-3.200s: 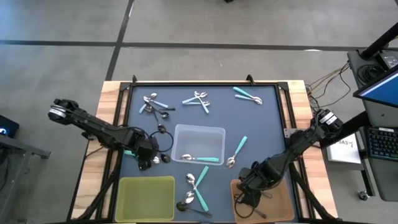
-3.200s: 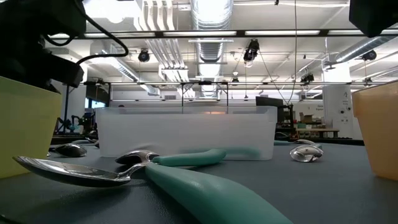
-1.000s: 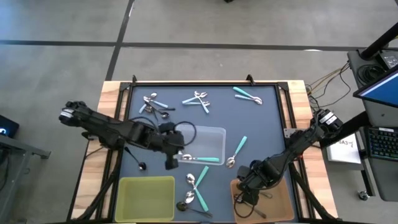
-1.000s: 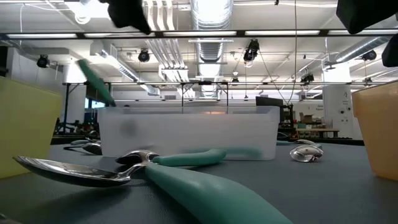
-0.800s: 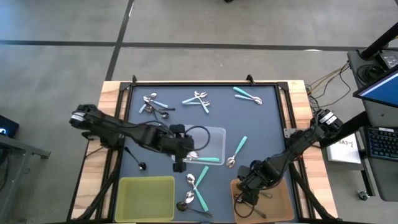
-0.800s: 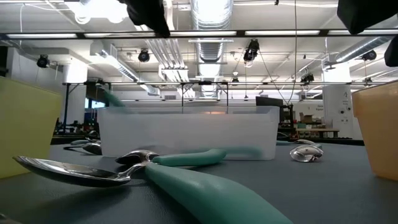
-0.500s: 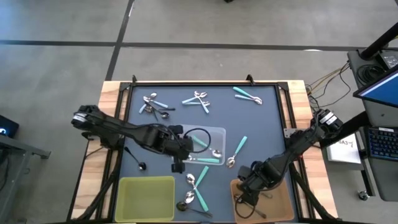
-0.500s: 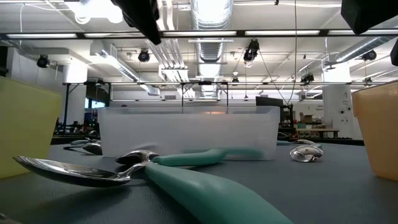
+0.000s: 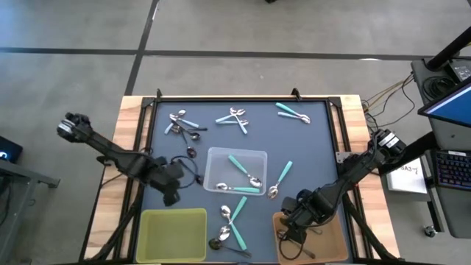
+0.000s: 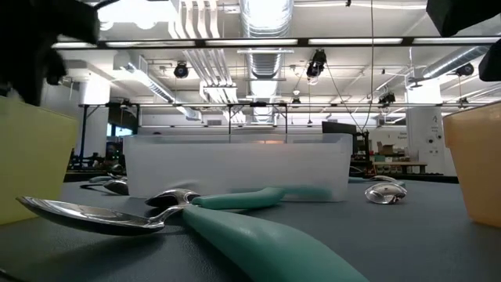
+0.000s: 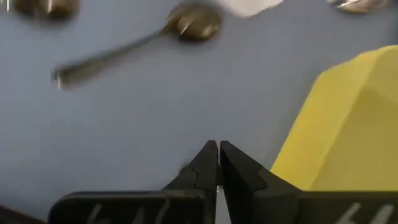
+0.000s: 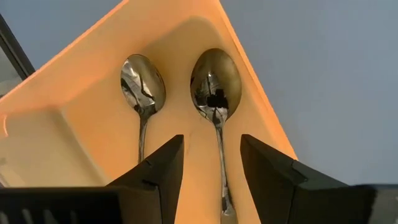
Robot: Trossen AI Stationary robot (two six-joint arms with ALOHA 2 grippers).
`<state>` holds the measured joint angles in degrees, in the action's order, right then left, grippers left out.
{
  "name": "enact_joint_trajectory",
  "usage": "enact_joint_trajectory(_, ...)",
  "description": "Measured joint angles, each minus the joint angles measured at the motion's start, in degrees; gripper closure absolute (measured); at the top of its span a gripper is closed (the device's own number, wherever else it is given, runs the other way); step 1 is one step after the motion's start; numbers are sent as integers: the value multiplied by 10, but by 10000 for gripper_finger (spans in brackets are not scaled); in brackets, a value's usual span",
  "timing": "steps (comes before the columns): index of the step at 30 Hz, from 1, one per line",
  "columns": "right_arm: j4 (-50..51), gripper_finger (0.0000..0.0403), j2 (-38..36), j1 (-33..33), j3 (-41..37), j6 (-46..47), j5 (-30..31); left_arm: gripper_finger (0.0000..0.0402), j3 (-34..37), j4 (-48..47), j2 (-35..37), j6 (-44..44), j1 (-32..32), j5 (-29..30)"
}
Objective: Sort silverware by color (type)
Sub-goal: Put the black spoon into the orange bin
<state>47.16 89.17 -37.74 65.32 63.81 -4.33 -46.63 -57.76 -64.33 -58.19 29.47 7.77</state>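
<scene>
The silverware is small spoons with teal, pale or all-metal handles. Two teal spoons (image 9: 243, 170) lie in the clear bin (image 9: 259, 157) at mid-table. Two all-metal spoons (image 12: 214, 81) lie in the brown bin (image 9: 335, 239). Others lie loose on the dark mat, in clusters at the far side (image 9: 234, 118) and the near side (image 9: 232, 213). My left gripper (image 9: 171, 197) (image 11: 218, 155) is shut on nothing, over the mat just beyond the yellow bin (image 9: 173, 234), near an all-metal spoon (image 11: 137, 43). My right gripper (image 9: 293, 223) (image 12: 211, 143) hangs open over the brown bin.
A raised black frame (image 9: 235, 98) borders the mat. In the low view a teal spoon (image 10: 243, 223) lies close in front, with the clear bin (image 10: 235, 168) behind it and the yellow bin (image 10: 31, 157) and brown bin (image 10: 477, 164) at the sides.
My left gripper carried a teal spoon over the clear bin. The spoon fell in and now lies there beside the other one. The gripper then swung back toward the table's left and came lower, turning as it went, to the mat beyond the yellow bin.
</scene>
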Motion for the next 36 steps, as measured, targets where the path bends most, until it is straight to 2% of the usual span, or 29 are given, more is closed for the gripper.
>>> enact_joint_trajectory(3, 0, 252, 0, 6, 0, 0, 0, 388, 53, 24, 30, -50, 24, -24)
enact_joint_trajectory(8, -1, 252, 0, 17, 0, 3, 0, 343, 105, 52, 40, -49, 50, -88)
enact_joint_trajectory(13, -2, 252, 0, 28, 0, 7, 0, 289, 124, 51, 26, 34, 56, -82)
enact_joint_trajectory(17, -4, 252, 0, 36, 0, 7, -1, 265, 133, 51, 8, 108, 56, -59)
enact_joint_trajectory(29, -12, 252, 0, 48, 0, 7, 14, 261, 174, 52, -60, 166, 56, -64)
enact_joint_trajectory(36, -12, 252, 0, 53, 0, 6, 15, 268, 171, 65, -94, 197, 56, -67)
